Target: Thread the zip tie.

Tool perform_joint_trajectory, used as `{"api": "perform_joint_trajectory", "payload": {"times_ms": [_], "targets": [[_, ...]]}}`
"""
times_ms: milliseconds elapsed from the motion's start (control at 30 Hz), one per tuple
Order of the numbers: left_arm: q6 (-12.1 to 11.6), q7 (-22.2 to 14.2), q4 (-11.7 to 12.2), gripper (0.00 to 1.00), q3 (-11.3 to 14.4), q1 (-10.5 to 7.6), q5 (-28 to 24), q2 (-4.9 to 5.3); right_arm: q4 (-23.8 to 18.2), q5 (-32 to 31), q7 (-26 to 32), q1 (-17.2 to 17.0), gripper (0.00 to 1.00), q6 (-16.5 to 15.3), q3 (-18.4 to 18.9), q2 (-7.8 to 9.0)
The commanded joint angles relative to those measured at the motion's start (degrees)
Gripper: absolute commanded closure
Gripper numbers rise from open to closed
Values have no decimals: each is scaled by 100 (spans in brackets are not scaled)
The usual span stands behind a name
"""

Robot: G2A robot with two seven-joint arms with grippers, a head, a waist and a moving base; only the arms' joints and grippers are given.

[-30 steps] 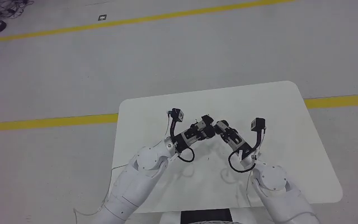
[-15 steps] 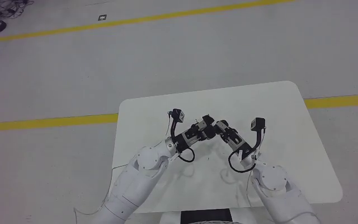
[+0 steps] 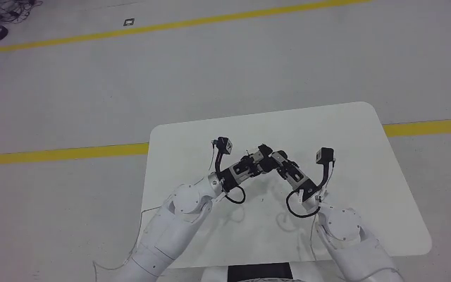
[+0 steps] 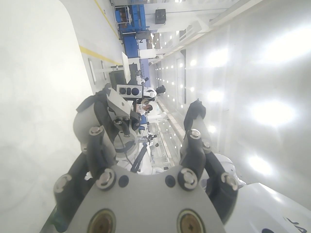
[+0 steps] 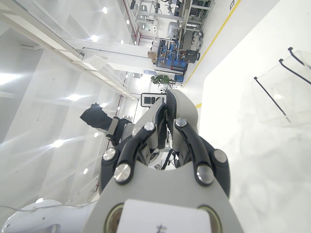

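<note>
You have left gripper (image 4: 148,104) jaws released, right gripper (image 5: 165,109) jaws clenched. Both meet at table (image 3: 352,134) centre, arms from 7 and 5 o'clock. Black zip ties (image 5: 269,95) lie on clear tray (image 5: 295,103), apart from grippers.

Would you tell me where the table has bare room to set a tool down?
Bare: the table from the right gripper out to its right edge and far right corner. Crowded: mid-table, where the left gripper meets it.
</note>
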Motion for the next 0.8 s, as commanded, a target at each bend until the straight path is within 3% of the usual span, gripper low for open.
{"api": "perform_joint_trajectory", "payload": {"times_ms": [0, 367, 767], "targets": [[6, 5, 7, 36, 4, -4, 0, 1, -21, 30, 0, -6, 100, 0, -4, 3], [54, 22, 31, 54, 28, -21, 10, 11, -76, 135, 51, -16, 100, 0, -2, 23], [96, 15, 109, 65, 72, -88, -38, 9, -138, 190, 63, -15, 100, 0, 21, 38]]}}
